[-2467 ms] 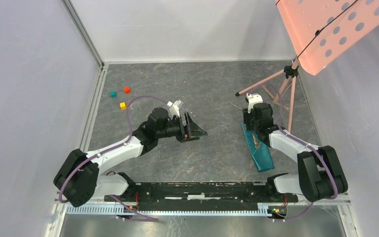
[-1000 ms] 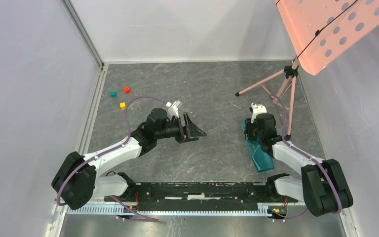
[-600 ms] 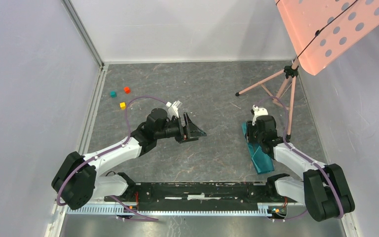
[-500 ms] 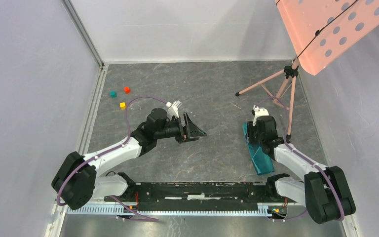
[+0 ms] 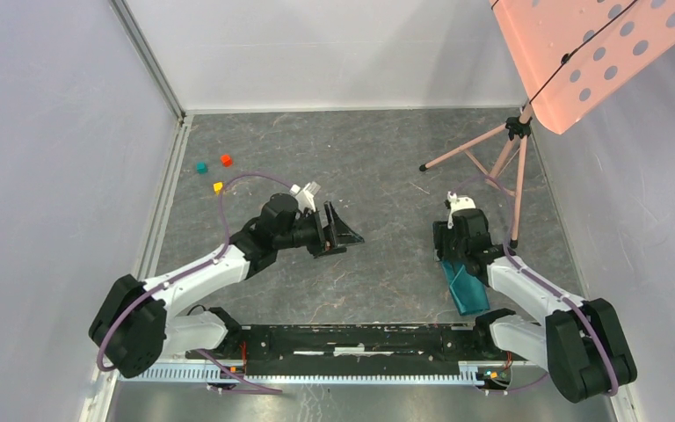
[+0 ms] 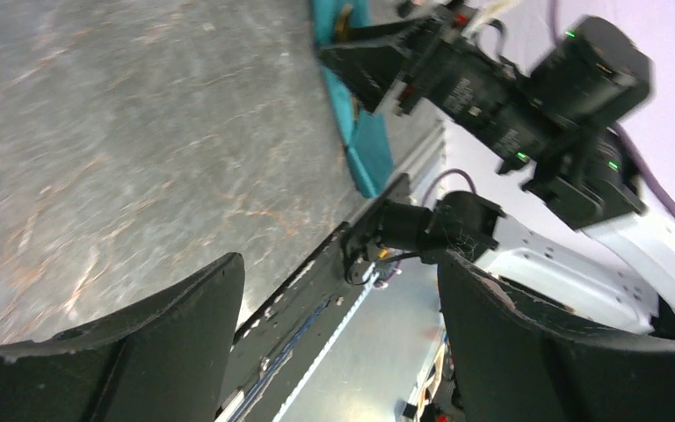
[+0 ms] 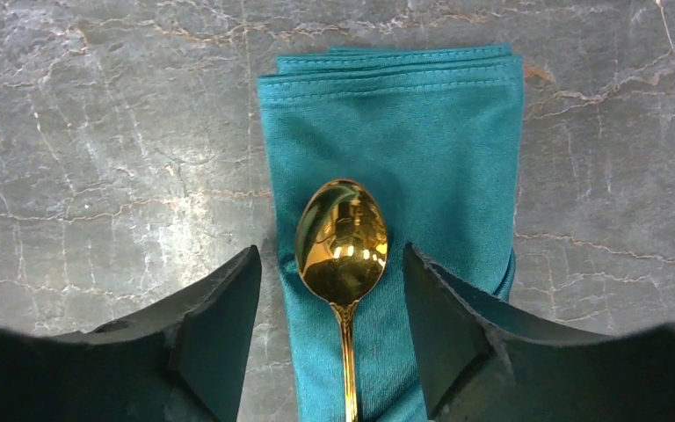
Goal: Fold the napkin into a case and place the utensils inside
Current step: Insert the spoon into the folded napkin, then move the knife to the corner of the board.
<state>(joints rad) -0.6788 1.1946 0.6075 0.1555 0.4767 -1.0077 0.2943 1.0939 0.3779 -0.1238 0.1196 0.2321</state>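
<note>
Lying on the right side of the grey marbled tabletop (image 5: 387,167), the teal napkin (image 5: 464,288) is folded into a long narrow strip, and from above only its near end shows, since the right arm (image 5: 527,290) hangs over the rest. The right wrist view looks straight down on the far end of the strip, where stacked stitched edges lie one on another. A gold spoon (image 7: 341,233) rests on top of the cloth, bowl facing up and pointing toward that far end, its thin handle running back along the middle of the strip toward the camera. I cannot tell whether the handle's near end is tucked under a fold. The right jaws are released: the two dark fingers (image 7: 206,343) stand apart on either side of the handle, just behind the bowl, with cloth visible between each of them and the spoon. The left arm (image 5: 220,264) reaches to the middle of the tabletop, well apart from the napkin, and the left jaws are spread wide with nothing held between them. Near the far left edge sit three small cubes, teal (image 5: 201,167), red (image 5: 226,160) and yellow (image 5: 218,186). A pink tripod (image 5: 492,156) stands at the far right under a perforated pink panel (image 5: 598,53).
</note>
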